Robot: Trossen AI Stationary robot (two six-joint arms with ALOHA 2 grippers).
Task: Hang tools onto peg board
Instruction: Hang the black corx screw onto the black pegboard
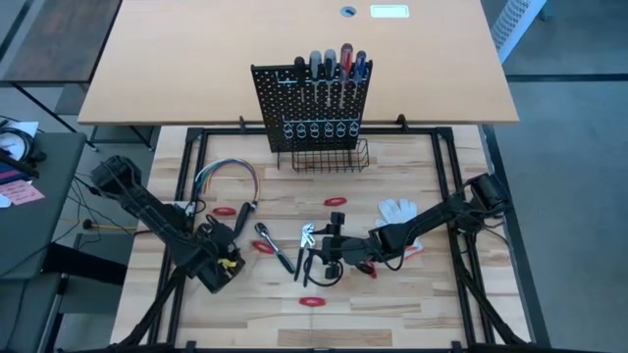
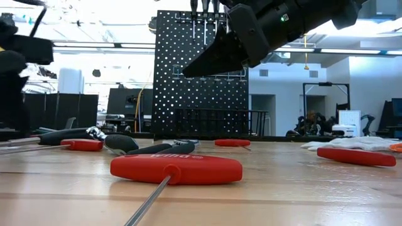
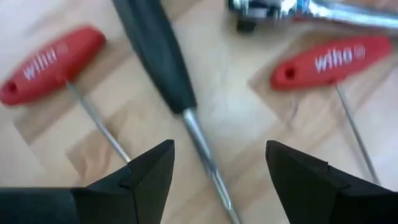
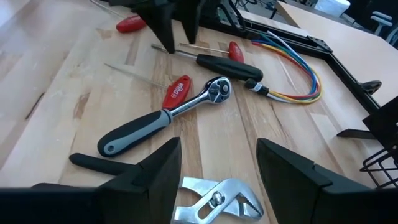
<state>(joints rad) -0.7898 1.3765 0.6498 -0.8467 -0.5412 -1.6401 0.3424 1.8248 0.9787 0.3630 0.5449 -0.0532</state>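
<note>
Hovering over scattered tools point(image 1: 285, 245), both sets of fingers apart: left gripper point(image 3: 217, 168), right gripper point(image 4: 217, 163).

Loose tools point(image 1: 285, 247) flat mid-table; black peg board point(image 1: 312, 103) upright behind, screwdrivers point(image 1: 334, 64) in rings.

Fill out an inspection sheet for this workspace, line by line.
Surface: wooden table, light planks inside a black frame.
Job's things: peg board upright at the far edge, several screwdrivers already in its ring holders; loose on the table are a ratchet wrench, silvery pliers, a black-handled screwdriver and red T-handle drivers.
Clutter: white glove.
Grippers: left gripper open over the black-handled screwdriver; right gripper open above the pliers.
Cables: bundle of coloured cables, left of the peg board.
Surroundings: second tabletop behind the board; no person seen.
</note>
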